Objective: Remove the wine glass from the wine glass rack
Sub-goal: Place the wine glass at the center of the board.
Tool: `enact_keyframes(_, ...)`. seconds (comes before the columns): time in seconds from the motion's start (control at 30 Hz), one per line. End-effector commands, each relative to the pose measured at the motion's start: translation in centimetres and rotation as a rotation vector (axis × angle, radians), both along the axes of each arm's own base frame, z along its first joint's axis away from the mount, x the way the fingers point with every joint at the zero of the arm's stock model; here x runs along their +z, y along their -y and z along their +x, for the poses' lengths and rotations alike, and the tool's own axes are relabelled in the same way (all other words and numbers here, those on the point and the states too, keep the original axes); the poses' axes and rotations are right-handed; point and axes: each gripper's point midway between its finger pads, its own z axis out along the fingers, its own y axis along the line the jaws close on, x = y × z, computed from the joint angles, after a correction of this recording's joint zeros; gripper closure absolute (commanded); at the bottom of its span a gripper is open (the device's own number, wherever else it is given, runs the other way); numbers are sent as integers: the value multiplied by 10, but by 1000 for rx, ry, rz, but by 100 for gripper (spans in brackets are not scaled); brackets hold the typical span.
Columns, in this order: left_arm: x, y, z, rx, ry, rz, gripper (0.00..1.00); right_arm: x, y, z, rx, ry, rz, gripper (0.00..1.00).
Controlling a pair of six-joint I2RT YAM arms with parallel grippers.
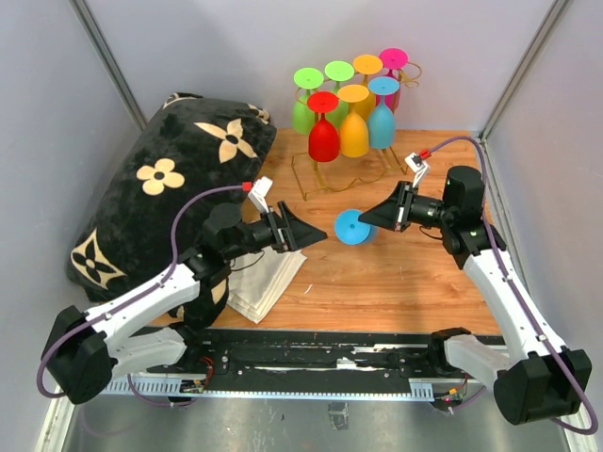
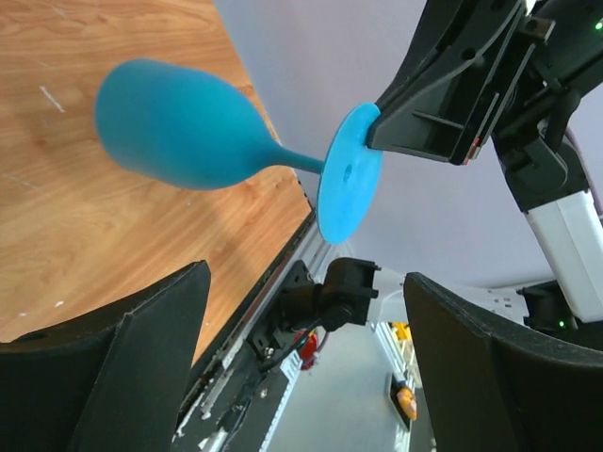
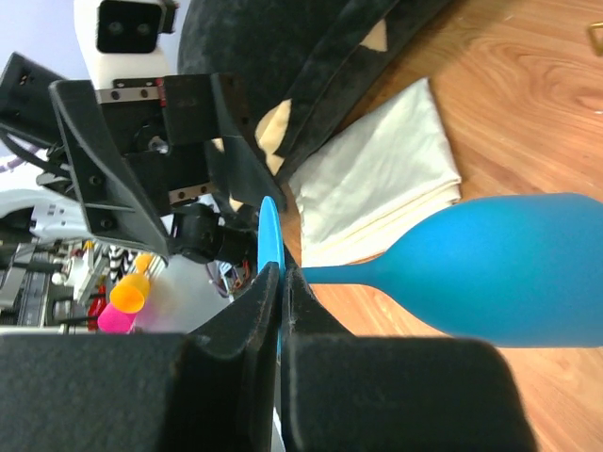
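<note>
Now 7 hung glasses (image 1: 323, 139), 1 blue glass (image 1: 353, 227)

Blue stemmed wine glass (image 2: 179, 127): smooth, matt, opaque. Brown table (image 1: 405, 273): wood, satin grain. Black flowered cushion (image 1: 179, 188): plush fabric. Folded white cloth (image 3: 377, 179): soft, matt.

i can't read any text, brand, number or label in any of my three views. the only marks i find are cream flower and four-point star shapes on the black plush cushion (image 1: 141, 221), and they are pattern, not letters.
</note>
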Motion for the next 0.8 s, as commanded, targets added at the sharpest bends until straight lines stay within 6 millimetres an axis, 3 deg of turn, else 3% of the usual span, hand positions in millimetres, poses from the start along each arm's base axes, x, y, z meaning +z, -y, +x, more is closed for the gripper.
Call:
enact_keyframes(0.0,30,21,-6,-39,82,-106,14,22,-13,-15,91,122,27,99)
enact_keyframes(0.17,30,48,-19,-103,68,-137,24,30,-21,-22,131,153,76,99)
enact_keyframes(0.57,36,52,-17,-112,85,-201,46,38,-24,-29,189,177,103,99)
enact_keyframes(0.77,38,57,-17,-135,94,-202,66,44,-25,-33,215,192,113,99)
